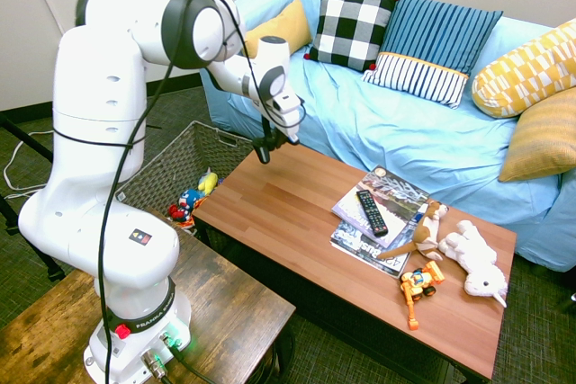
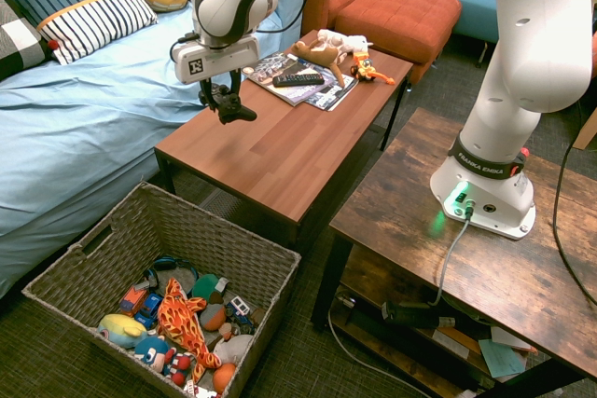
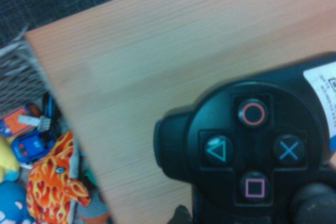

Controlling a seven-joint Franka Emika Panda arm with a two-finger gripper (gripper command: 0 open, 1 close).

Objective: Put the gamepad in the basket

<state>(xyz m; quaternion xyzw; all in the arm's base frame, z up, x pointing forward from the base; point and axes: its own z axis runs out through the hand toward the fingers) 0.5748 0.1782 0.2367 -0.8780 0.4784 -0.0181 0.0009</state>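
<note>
My gripper [image 2: 227, 102] is shut on the black gamepad [image 2: 237, 113], which hangs from the fingers over the end of the wooden coffee table [image 2: 280, 151] nearest the basket. From the other side the gripper [image 1: 263, 148] shows with the dark gamepad [image 1: 263, 156] only partly visible below it. The wrist view is filled at one side by the gamepad [image 3: 252, 150] with its circle, triangle, cross and square buttons. The grey woven basket [image 2: 244, 251] stands on the floor past the table's end and holds several toys; its rim [image 1: 160, 164] also shows behind the arm.
At the table's far end lie magazines [image 1: 382, 209] with a black TV remote [image 1: 371, 211], plush animals [image 1: 477, 263] and an orange toy digger [image 1: 418, 287]. A blue sofa [image 1: 396, 123] with cushions runs along the table's long side.
</note>
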